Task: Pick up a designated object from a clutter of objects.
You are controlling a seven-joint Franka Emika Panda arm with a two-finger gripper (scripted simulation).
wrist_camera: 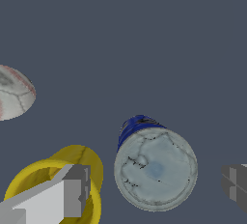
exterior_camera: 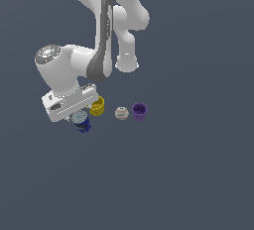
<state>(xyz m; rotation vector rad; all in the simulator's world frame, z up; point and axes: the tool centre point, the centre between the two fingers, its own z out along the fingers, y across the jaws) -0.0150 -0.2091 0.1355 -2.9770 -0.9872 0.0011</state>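
Looking at the blue can, it stands upright with its silver-grey round top facing straight up at the wrist, so its long axis runs vertical, pretty much in line with the way the gripper comes down. In the wrist view the can sits between the two fingers, one on each side and clear gaps both ways, so the jaws are spread wide and hold nothing.

From the exterior view the can is the leftmost item, right under the hand. The yellow cup is just beside it, and one finger looks to hang over that cup's rim, which I'd guess is the thing to watch. White ball and purple cup sit further right, apart.
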